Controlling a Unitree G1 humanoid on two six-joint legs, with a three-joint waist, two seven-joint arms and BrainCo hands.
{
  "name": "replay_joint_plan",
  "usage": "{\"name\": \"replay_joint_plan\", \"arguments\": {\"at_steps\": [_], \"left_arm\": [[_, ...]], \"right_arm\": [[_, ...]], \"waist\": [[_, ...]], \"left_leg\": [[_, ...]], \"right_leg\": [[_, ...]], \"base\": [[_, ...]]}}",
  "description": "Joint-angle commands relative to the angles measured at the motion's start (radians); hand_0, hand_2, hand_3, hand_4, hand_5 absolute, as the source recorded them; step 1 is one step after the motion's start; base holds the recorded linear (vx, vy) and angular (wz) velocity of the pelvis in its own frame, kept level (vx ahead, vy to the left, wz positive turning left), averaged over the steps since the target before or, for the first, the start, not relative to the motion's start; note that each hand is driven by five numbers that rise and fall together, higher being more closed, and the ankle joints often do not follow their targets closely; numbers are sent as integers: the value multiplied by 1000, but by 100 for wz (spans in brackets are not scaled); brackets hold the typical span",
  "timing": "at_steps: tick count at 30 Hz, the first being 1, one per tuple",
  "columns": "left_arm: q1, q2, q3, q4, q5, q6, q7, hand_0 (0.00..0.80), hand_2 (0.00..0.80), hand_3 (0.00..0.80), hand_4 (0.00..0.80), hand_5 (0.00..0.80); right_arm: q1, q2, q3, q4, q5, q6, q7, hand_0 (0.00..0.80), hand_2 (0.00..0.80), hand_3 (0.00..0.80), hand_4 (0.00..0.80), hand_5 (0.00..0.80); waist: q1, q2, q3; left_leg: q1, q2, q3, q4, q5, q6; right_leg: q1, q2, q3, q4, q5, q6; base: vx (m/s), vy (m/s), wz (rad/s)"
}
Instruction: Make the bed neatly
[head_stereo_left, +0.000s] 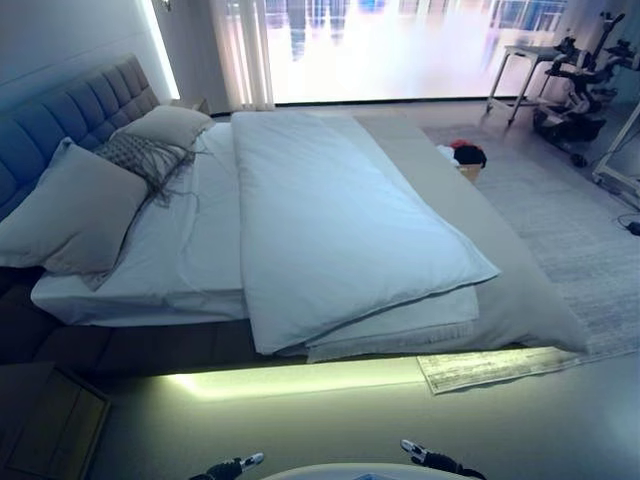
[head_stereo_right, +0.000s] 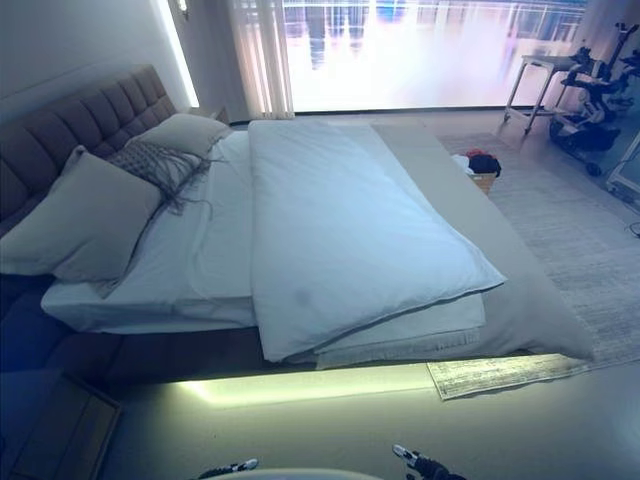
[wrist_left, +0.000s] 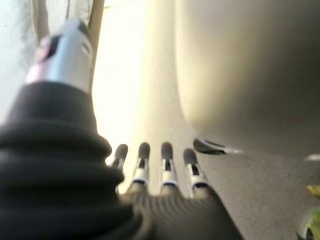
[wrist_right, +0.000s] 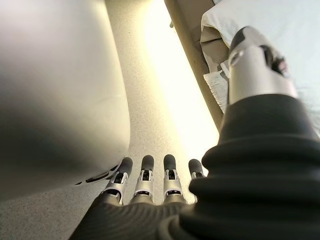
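The bed (head_stereo_left: 560, 330) stands before the robot with its tufted headboard (head_stereo_left: 70, 110) along the left side. A white duvet (head_stereo_left: 330, 230) lies folded over itself down the middle of the mattress, its doubled edge overhanging the near edge of the bed and its far end reaching toward the window (head_stereo_left: 380, 45). Beside it, toward the headboard, a strip of white sheet (head_stereo_left: 185, 255) lies bare. A large grey pillow (head_stereo_left: 75, 210) leans at the near headboard corner, a second pillow (head_stereo_left: 170, 125) rests at the far headboard corner, and a dark fringed throw (head_stereo_left: 140, 155) lies between them, touching both. A grey cover (head_stereo_left: 470, 215) shows along the foot side, hanging over that edge to a pale rug (head_stereo_left: 500, 365) on the floor (head_stereo_left: 330, 430).

The left hand (head_stereo_left: 232, 466) and the right hand (head_stereo_left: 428, 459) hang low at the bottom of the head views, well apart from the bed. In each wrist view the fingers (wrist_left: 165, 165) (wrist_right: 145, 175) are straight and released, holding nothing, above bare floor beside the lit bed base.
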Motion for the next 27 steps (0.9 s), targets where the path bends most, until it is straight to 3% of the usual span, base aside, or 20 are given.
{"name": "replay_joint_plan", "arguments": {"at_steps": [1,5,7,10,13,16,18,22,24,27], "left_arm": [[-78,-45,-19,55,43,1,23,0,0,0,0,0],[-77,-53,-9,42,8,-40,30,0,0,0,0,0],[-80,-57,-4,34,-26,-69,27,0,0,0,0,0],[-84,-60,16,29,-81,-78,22,0,0,0,0,0],[-80,-57,43,33,-113,-88,30,0,0,0,0,0],[-64,-60,61,42,-150,-92,54,0,0,0,0,0],[-53,-59,75,51,-167,-110,77,0,0,0,0,0],[-32,-57,117,67,-150,-139,91,0,0,0,0,0],[-21,-59,130,75,-147,-137,90,0,0,0,0,0],[-12,-56,142,82,-133,-151,105,0,0,0,0,0]], "right_arm": [[-78,49,36,66,32,20,8,0,0,0,0,0],[-77,44,39,57,-4,33,3,0,0,0,0,0],[-75,32,42,49,-11,40,6,0,0,0,0,0],[-73,10,43,41,-56,58,-1,0,0,0,0,0],[-75,-6,34,58,-66,60,-15,0,0,0,0,0],[-74,-14,29,78,-77,59,-2,0,0,0,0,0],[-72,-17,31,81,-72,57,5,0,0,0,0,0],[-63,-17,31,83,-63,42,16,0,0,0,0,0],[-71,-5,34,93,-60,36,9,0,0,0,0,0],[-72,11,16,94,-22,36,10,0,0,0,0,0]], "waist": [[8,-37,64],[3,-55,83],[9,-66,106],[18,-61,142],[25,-34,160],[51,-5,157],[75,-4,155],[102,0,141],[116,-8,122],[127,-16,97]], "left_leg": [[-49,-70,10,56,-10,58],[-97,-50,18,199,-30,47],[-201,-30,4,376,47,31],[-321,-22,-30,507,116,17],[-329,-22,-18,388,163,0],[-329,-9,-15,100,230,-17],[-356,-4,-41,-3,271,-27],[-421,25,-40,-3,299,-43],[-413,23,-29,-3,250,-31],[-354,22,-10,-1,247,-19]], "right_leg": [[63,37,10,39,-114,-1],[57,36,19,72,-126,-24],[61,38,20,89,-135,-49],[67,44,37,118,-153,-69],[90,58,53,128,-179,-63],[143,84,75,97,-198,-46],[187,88,91,81,-222,-42],[261,82,106,87,-303,-37],[292,51,105,87,-315,-19],[324,2,78,103,-321,14]], "base": [[35,-113,0],[49,-126,-4],[37,-137,-9],[67,-51,-17],[199,101,-23],[344,121,-3],[364,91,-32],[396,169,-1],[450,261,-5],[493,316,11]]}}
